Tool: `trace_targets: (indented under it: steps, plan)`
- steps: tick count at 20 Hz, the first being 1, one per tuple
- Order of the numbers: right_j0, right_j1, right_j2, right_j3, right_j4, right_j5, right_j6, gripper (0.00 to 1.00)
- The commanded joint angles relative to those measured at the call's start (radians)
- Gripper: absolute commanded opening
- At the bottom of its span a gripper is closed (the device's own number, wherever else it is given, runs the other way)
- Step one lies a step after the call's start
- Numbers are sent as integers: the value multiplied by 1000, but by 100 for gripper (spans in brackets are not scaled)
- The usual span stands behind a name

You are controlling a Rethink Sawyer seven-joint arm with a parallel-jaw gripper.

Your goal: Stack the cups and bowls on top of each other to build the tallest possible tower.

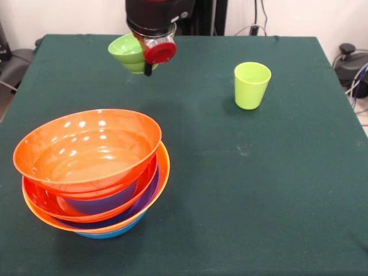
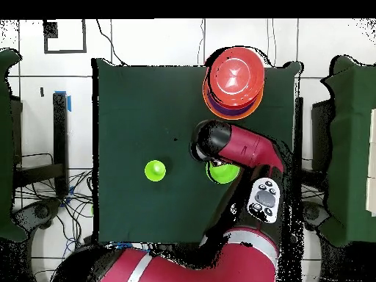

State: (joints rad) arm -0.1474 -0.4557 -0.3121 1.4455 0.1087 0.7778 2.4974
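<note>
The surface (image 1: 259, 190) is dark green and plain, without pattern. The tower (image 1: 95, 172) shows glossy orange in its top bowl (image 1: 86, 146), then a red-orange rim (image 1: 34, 192), purple inside that, a band of purple, a wider orange rim (image 1: 164, 172), and blue at the very bottom (image 1: 112, 233). From overhead the tower (image 2: 233, 82) reads red-orange with orange and purple edges. The cup (image 1: 252, 85) is lime green all over. The small bowl (image 1: 129, 52) at the tool (image 1: 150, 68) is the same lime green. The tool is black with a red round disc and a clear part above it. The arm (image 2: 246, 150) is dark red with black joints.
</note>
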Motion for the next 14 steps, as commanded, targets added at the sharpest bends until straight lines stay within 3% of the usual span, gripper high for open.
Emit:
trace_targets:
  steps: [1,8,14]
  plan:
    - [24,15,46,-183,-74,141,-34,0]
    - [43,-7,34,-238,-69,232,-15,0]
    - [48,3,43,-210,-54,195,11,0]
